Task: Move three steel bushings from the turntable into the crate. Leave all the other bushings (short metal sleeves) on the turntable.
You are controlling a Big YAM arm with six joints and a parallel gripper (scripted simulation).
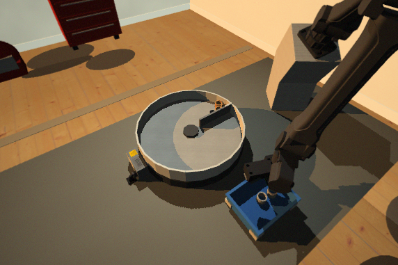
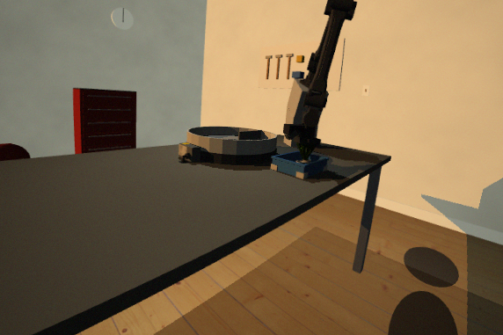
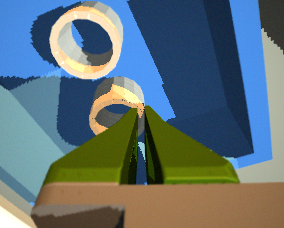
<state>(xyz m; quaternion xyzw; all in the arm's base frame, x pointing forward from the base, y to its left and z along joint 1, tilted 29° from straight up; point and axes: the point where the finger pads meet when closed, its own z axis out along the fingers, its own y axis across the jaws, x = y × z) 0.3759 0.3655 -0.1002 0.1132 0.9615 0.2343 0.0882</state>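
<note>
The blue crate (image 1: pixel 241 216) (image 2: pixel 287 167) (image 3: pixel 245 65) stands beside the round turntable (image 1: pixel 209 155) (image 2: pixel 229 147). One steel bushing (image 1: pixel 261 197) (image 3: pixel 59 57) stands in the crate with its ring opening up. A second steel bushing (image 1: pixel 271 193) (image 3: pixel 100 107) is next to it, low in the crate and partly hidden by a finger. My gripper (image 2: pixel 304 158) (image 3: pixel 141 114) points down into the crate, its green fingertips closed with the second bushing's thin right wall between them. Orange-looking bushings (image 1: pixel 219 104) lie on the turntable behind its divider, beside a small dark piece.
The turntable has a raised rim, a dark divider (image 1: pixel 217 117) and a centre hub (image 1: pixel 190 131). A small box with a yellow label (image 1: pixel 136 159) is fixed at its left. A grey pedestal (image 1: pixel 292 82) stands behind the arm. The table edge (image 2: pixel 220 250) runs past the crate.
</note>
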